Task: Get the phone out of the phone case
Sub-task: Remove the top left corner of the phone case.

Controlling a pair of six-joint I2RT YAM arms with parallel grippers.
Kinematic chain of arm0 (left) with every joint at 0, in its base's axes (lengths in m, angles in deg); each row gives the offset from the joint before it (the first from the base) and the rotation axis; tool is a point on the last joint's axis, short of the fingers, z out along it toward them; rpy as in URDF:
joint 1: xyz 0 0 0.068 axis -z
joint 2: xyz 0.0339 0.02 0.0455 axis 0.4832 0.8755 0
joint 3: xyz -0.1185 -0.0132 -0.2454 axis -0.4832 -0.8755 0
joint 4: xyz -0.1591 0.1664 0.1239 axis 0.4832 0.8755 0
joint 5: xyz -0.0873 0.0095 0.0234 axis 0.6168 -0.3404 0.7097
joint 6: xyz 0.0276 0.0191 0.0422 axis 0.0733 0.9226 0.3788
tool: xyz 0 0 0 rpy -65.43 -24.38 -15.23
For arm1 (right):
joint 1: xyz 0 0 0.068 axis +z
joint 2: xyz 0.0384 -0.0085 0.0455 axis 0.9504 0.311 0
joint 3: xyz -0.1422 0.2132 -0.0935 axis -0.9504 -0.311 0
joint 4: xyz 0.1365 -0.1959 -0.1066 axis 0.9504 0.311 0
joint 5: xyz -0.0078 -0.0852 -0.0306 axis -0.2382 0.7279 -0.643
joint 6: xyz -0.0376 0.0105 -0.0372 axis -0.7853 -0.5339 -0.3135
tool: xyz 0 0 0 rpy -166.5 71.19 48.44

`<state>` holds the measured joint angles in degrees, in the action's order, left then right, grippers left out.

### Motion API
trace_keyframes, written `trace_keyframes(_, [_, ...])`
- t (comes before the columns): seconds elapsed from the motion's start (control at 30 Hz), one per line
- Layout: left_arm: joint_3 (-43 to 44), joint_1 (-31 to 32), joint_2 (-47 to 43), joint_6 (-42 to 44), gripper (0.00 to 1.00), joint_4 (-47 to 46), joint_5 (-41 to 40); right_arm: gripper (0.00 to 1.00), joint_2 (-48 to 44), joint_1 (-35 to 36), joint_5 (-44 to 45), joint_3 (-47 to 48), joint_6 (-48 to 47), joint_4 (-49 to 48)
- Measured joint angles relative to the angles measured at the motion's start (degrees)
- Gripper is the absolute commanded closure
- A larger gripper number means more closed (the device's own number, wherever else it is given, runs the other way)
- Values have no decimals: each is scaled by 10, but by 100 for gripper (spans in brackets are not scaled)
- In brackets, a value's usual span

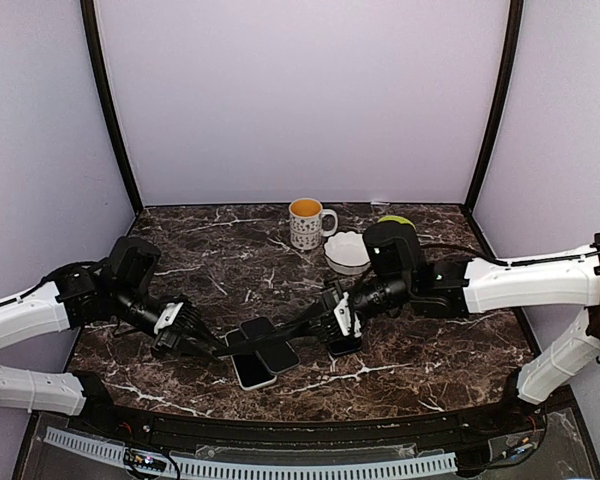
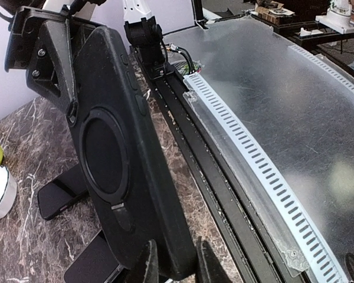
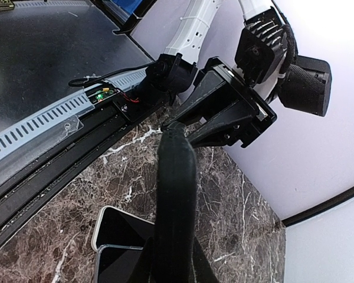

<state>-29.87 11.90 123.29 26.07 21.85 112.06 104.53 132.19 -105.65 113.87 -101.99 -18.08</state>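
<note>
— Black case (image 2: 118, 159), clamped at one end by the left gripper (image 2: 176, 266) and at the far end by the right gripper (image 3: 174, 268), held on edge between them. Risk?
— Both pinch only the rim. A twist could let it slip onto the phones (image 3: 115, 227) directly beneath. Whether anything sits inside it, I can't tell.
— Count?
— One case, at least three phones flat below, and farther off one mug (image 1: 306, 222) and two bowls (image 1: 347, 252).
</note>
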Motion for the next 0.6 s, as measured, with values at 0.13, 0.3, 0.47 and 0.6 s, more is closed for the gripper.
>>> trace_keyframes(0.13, [0, 4, -9, 11, 87, 21, -27, 100, 0, 16, 31, -8, -21, -13])
trace_keyframes(0.3, [0, 10, -9, 19, 91, 37, -53, 100, 0, 31, 61, -16, -46, -21])
trace_keyframes(0.47, [0, 16, -9, 23, 96, 50, -68, 100, 0, 44, 82, -19, -73, -22])
trace_keyframes(0.6, [0, 19, -11, 25, 100, 58, -74, 100, 0, 53, 96, -19, -95, -21])
